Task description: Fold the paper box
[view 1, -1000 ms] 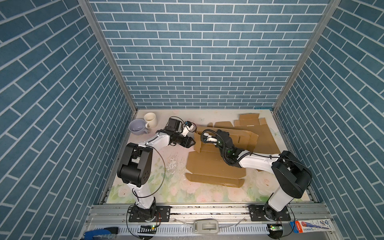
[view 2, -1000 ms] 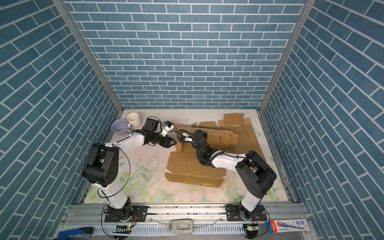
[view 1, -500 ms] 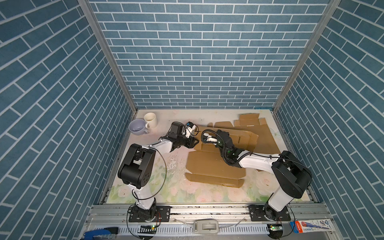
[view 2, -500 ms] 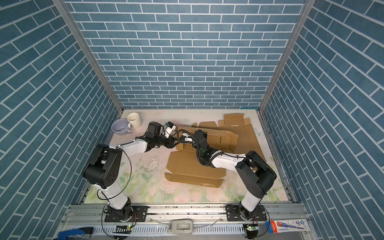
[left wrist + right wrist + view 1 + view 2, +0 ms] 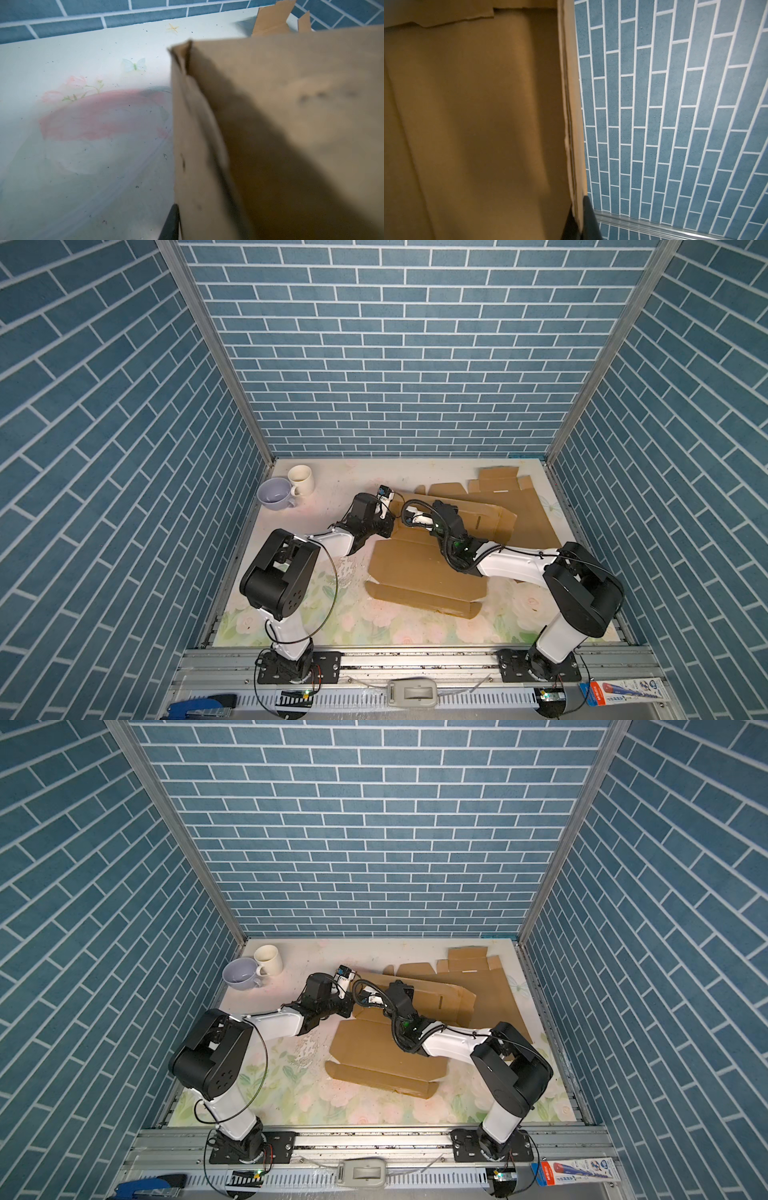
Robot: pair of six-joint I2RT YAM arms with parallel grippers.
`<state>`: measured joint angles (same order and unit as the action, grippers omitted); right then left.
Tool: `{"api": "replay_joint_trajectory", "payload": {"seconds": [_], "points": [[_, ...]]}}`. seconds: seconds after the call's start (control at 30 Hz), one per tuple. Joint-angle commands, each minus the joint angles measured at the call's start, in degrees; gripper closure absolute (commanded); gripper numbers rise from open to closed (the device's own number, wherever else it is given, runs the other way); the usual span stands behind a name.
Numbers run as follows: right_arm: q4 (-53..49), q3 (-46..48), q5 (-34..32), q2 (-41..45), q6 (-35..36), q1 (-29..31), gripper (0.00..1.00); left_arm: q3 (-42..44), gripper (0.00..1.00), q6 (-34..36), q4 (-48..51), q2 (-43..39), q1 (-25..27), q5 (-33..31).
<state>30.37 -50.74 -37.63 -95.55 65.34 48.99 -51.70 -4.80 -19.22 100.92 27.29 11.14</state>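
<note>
Right wrist: right tool (image 5: 579, 220) pinched shut on raised edge of paper box (image 5: 467, 124)
Left tool (image 5: 387, 529): at box's rear left edge, grip cannot tell
Paper box: one, mostly flat, mid table (image 5: 374, 630)
Spare sheet (image 5: 528, 510): one, rear right
Cups (image 5: 274, 494): two, rear left

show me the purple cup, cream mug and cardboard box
purple cup (image 5: 272, 492), in a top view, inner wall
cream mug (image 5: 302, 488), in a top view, outer side
cardboard box (image 5: 409, 568), in a top view, flat near panel
</note>
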Motion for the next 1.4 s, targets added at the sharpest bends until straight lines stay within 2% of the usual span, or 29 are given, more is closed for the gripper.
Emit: {"api": "replay_joint_trajectory", "payload": {"seconds": [0.0, 0.17, 0.23, 0.43, 0.47, 0.53, 0.6, 0.67, 0.8, 0.9, 0.97, 1.03, 1.1, 1.2, 1.27, 1.37], "points": [[-2.1, 0.4, 1.4, 1.3, -3.2, 1.5, 1.00, 0.0, 0.84, 0.6, -2.2, -0.2, 2.4, -10.0], [-2.0, 0.5, 1.5, 1.2, -3.5, 2.0, 1.00, 0.1, 1.00, -0.3, -3.1, 0.8, 5.4, -20.4], [-1.7, 0.6, 1.5, 1.2, -3.5, 2.1, 1.00, 0.3, 1.00, 0.0, -4.0, 1.2, 6.4, -23.2], [-4.5, 0.1, 2.2, 1.8, -6.8, 2.0, 1.00, 2.6, 1.00, 0.3, -9.8, 1.9, 6.5, -19.4], [-6.3, -0.3, 2.6, 2.4, -8.7, 2.0, 0.95, 3.3, 1.00, 0.4, -11.1, 1.8, 6.5, -18.4], [-11.5, -1.9, 4.0, 4.3, -14.6, 1.7, 0.78, 4.6, 1.00, 0.5, -13.3, 1.9, 6.6, -16.4], [-19.9, -4.0, 8.8, 6.9, -21.9, 0.6, 0.61, 5.8, 1.00, -0.1, -16.0, 1.9, 6.6, -15.3], [-24.0, -4.7, 12.3, 8.9, -26.2, 0.0, 0.49, 6.8, 1.00, -0.6, -17.5, 2.0, 6.6, -15.8], [-34.1, -7.1, 20.5, 12.5, -35.8, -2.0, 0.39, 8.1, 1.00, -1.4, -18.7, 1.8, 6.6, -20.4], [-40.8, -9.7, 29.3, 16.0, -45.5, -5.2, 0.37, 9.3, 1.00, -2.1, -19.5, 1.1, 6.7, -24.9], [-42.9, -11.2, 38.3, 19.0, -55.4, -8.9, 0.35, 10.2, 1.00, -2.0, -20.3, 0.6, 7.3, -27.5], [-43.7, -13.1, 41.3, 20.1, -66.1, -11.7, 0.33, 10.7, 1.00, -1.7, -20.7, 0.3, 8.3, -30.1], [-47.8, -16.9, 39.2, 19.4, -76.3, -13.7, 0.34, 11.2, 1.00, -1.6, -21.1, 0.4, 9.3, -32.4], [-60.9, -25.6, 29.1, 15.5, -91.4, -15.0, 0.51, 11.5, 1.00, -1.4, -21.4, 0.8, 10.5, -34.8], [-72.0, -31.7, 24.0, 11.7, -99.4, -15.2, 0.57, 11.5, 1.00, -1.5, -21.4, 1.1, 10.7, -35.4], [-77.7, -36.3, 22.8, 8.4, -103.3, -15.2, 0.57, 12.9, 1.00, -1.3, -21.6, 1.0, 10.8, -35.9]]}}
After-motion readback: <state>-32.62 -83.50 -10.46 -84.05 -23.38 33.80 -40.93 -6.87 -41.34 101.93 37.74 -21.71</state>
